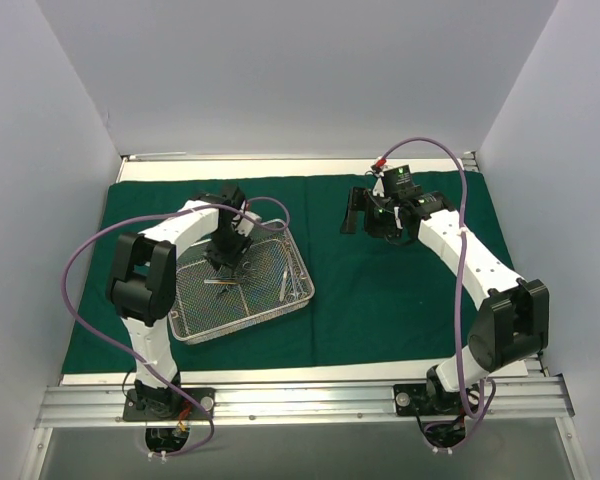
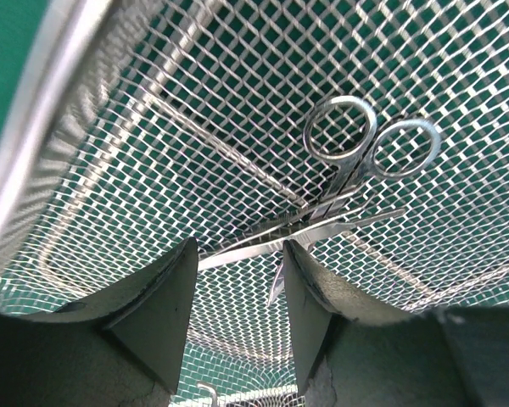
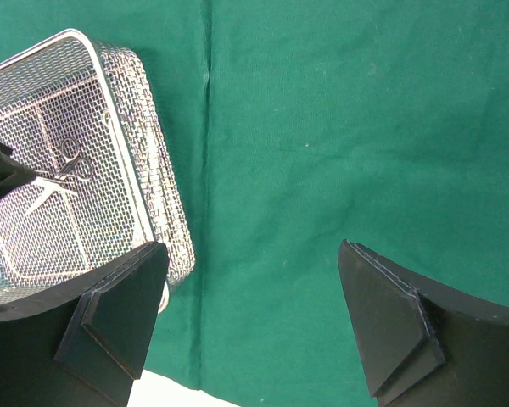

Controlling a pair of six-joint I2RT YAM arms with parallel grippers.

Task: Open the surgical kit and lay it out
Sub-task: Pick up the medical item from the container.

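The dark green cloth [image 1: 400, 290] lies spread flat over the table. The silver wire-mesh tray [image 1: 195, 328] sits on its left half. My left gripper [image 1: 220, 262] is down inside the tray, open. In the left wrist view [image 2: 239, 246] its fingertips straddle slim silver instruments [image 2: 305, 225] lying crossed on the mesh, with scissors [image 2: 369, 144] just beyond. More instruments [image 1: 290, 285] lie at the tray's right side. My right gripper [image 1: 365, 215] hovers open and empty over bare cloth [image 3: 322, 127], right of the tray [image 3: 144, 144].
White walls close in the left, back and right sides. A metal rail [image 1: 300, 400] with both arm bases runs along the near edge. Purple cables [image 1: 80, 270] loop beside each arm. A fold line [image 3: 205, 170] runs down the cloth next to the tray.
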